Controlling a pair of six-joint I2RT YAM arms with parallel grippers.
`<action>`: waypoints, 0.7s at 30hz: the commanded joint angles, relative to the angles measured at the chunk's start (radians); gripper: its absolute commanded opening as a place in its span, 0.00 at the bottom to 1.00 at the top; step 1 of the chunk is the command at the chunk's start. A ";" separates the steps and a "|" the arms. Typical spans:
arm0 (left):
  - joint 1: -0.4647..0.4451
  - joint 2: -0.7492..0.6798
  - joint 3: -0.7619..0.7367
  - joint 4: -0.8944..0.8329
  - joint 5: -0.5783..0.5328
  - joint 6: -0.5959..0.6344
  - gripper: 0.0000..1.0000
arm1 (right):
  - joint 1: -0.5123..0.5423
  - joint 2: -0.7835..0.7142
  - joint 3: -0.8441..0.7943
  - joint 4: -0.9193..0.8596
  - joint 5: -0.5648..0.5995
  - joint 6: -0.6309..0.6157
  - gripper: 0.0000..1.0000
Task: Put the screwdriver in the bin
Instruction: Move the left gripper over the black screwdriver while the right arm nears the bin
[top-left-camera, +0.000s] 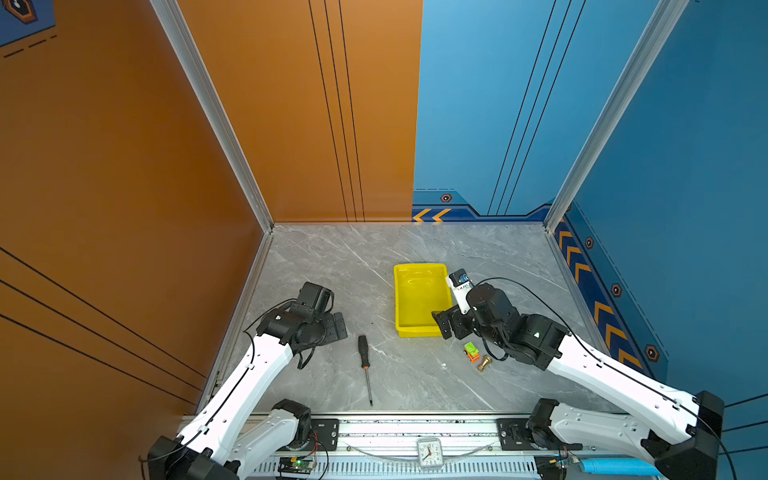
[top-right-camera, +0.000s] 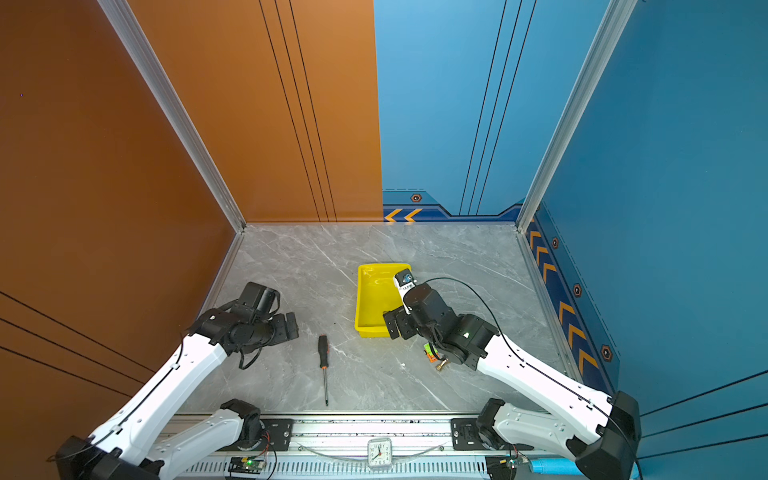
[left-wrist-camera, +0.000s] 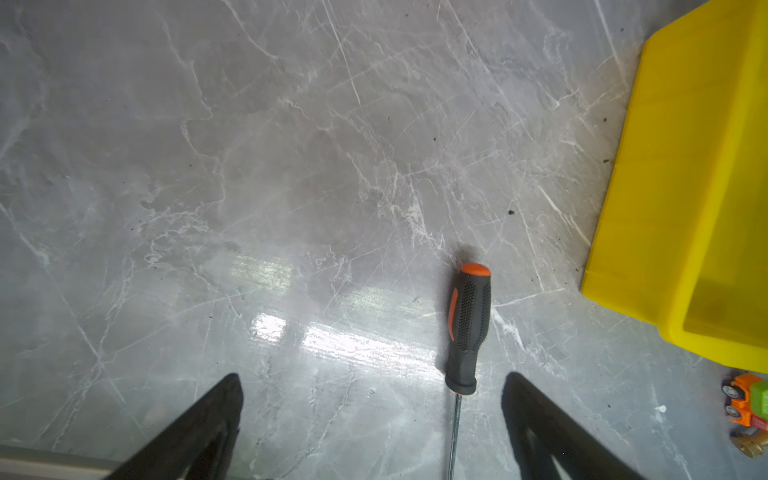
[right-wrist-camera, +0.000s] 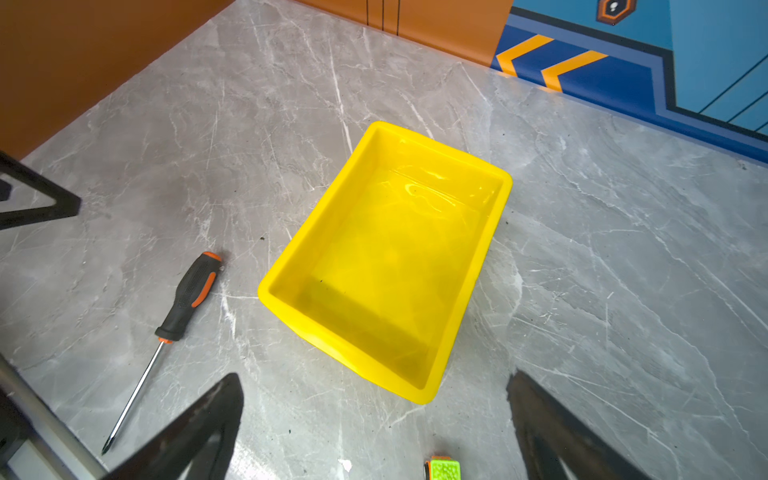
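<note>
Top views first. In both top views the screwdriver (top-left-camera: 365, 365) lies flat on the table (top-left-camera: 324, 266) toward the near edge, with its handle pointing far and its tip pointing near. The bin (top-left-camera: 419, 267) sits to its right and a bit farther back. It's apart from the screwdriver and has nothing inside. My left gripper (top-left-camera: 338, 326) hangs just left of the handle, not touching it. My right gripper (top-left-camera: 446, 325) is at the bin's near right corner; I can't tell from here whether it touches the rim. A small toy (top-left-camera: 471, 352) and a brass fitting (top-left-camera: 483, 363) lie right of the bin's near end. They aren't part of the job.

Left wrist: my left gripper (left-wrist-camera: 372, 376) has its fingers spread wide and clamps nothing. The screwdriver (left-wrist-camera: 467, 324) handle lies just ahead on the table. Its shaft runs back between my fingers in this view, off centre toward one of them. A corner of the bin (left-wrist-camera: 665, 187) shows at the edge.

Right wrist: my right gripper (right-wrist-camera: 374, 376) also has its fingers wide apart and is empty. The bin (right-wrist-camera: 395, 249) is right ahead, with a bare floor. The screwdriver (right-wrist-camera: 187, 299) lies on the table beside it, not touching.

Progress, as I judge it: nothing is done yet. The grasp, the lift, the carry to the right and far, and the release into the bin all remain. My left side looks best placed for the grasp.
</note>
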 joint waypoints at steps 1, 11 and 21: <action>-0.049 0.031 0.014 -0.027 0.023 -0.031 0.98 | 0.047 0.018 0.027 -0.045 -0.010 -0.032 1.00; -0.188 0.152 -0.003 0.092 -0.007 -0.119 0.94 | 0.096 0.090 -0.001 0.067 -0.152 -0.040 1.00; -0.274 0.351 0.046 0.145 -0.062 -0.143 0.92 | 0.127 0.085 -0.073 0.120 -0.261 -0.121 1.00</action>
